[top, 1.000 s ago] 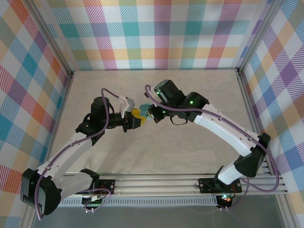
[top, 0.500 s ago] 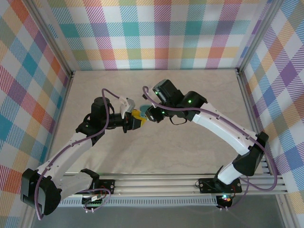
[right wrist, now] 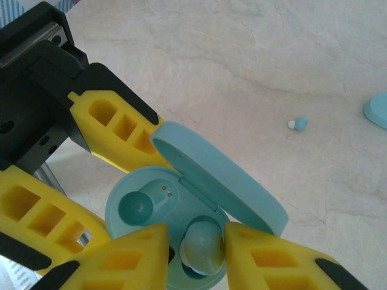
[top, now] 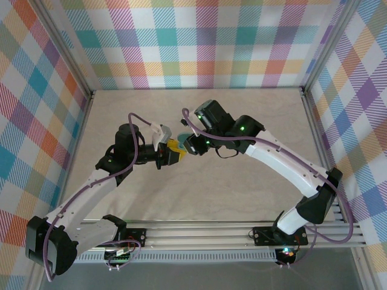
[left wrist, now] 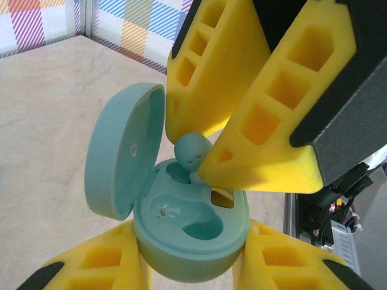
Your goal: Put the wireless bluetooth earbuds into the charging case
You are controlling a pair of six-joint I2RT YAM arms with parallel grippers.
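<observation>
Lying on the pale marbled table (right wrist: 242,48), one earbud (right wrist: 299,123); plaid walls (top: 199,42) surround.

Charging case (left wrist: 181,257): smooth teal oval shell, glossy, open. Lid (left wrist: 118,157) swung back on its hinge, standing up beside the base, hollow side facing the sockets. Two round sockets in the base. Empty socket (right wrist: 136,206): bare and dark teal, with two small gold contacts just beside it. Earbud at the case: pale teal, rounded, stands tilted over the case's other socket, domed back poking above the rim. Loose earbud (right wrist: 298,124): tiny, teal with a whitish tip, lies well apart from the case, beyond the lid's outer side.
</observation>
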